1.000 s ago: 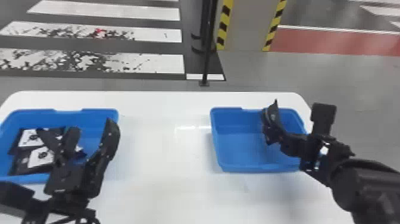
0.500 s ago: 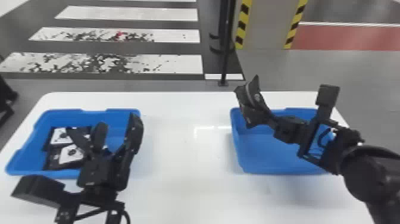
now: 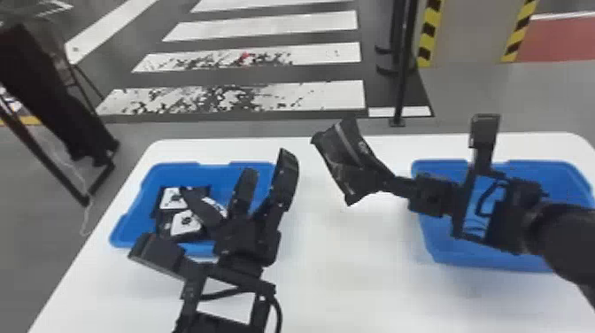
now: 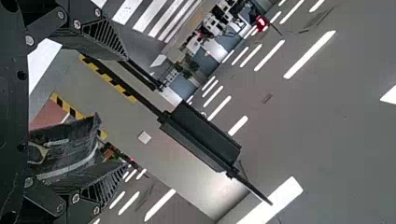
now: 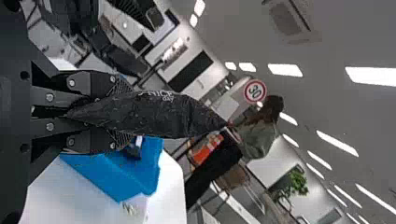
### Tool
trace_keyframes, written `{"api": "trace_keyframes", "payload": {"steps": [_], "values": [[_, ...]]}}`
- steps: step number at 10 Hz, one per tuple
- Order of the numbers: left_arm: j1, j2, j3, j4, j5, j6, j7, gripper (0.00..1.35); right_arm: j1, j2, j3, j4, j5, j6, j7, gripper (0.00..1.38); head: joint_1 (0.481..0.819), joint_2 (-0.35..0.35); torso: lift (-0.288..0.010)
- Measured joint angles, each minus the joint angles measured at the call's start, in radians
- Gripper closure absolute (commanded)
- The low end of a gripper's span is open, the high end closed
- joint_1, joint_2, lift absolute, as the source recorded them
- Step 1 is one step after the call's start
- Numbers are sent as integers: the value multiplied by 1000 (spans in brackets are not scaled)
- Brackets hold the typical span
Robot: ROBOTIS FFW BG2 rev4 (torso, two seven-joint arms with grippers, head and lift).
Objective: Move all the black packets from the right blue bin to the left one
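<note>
– What is shown above the white table (image 3: 345,274)?
– A black packet (image 3: 347,166), pinched in the right gripper (image 3: 393,182) between the left bin (image 3: 135,217) and the right bin (image 3: 447,254).
– And the left gripper (image 3: 267,164)?
– Its fingers are spread by the left bin, where white-labelled black packets (image 3: 186,222) are gathered.

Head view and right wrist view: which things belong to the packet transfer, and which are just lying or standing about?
Part of the job:
held black packet
right gripper, gripping it
packets in the left bin
right bin
left gripper

Just about:
black post
panel with striped edges
round sign
green plant
</note>
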Motion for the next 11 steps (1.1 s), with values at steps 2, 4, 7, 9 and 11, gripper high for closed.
{"api": "trace_keyframes", "payload": {"steps": [2,4,7,9,11], "values": [[-3,0,1,0,4,37,-3,262,-26,-2,67,49,-114,27,31,1177,695,219,-168],[-4,-1,4,0,7,60,-7,262,-42,-4,114,70,-194,59,48,1179,695,236,-168],[-9,-1,1,1,17,74,-15,269,-62,-7,149,112,-246,91,59,1179,695,245,-168],[-7,-1,-2,1,49,96,-32,452,-75,-7,154,153,-249,93,59,1177,695,235,-168],[-9,-1,-3,1,70,119,-41,618,-85,-8,155,182,-249,93,59,1179,695,219,-168]]}}
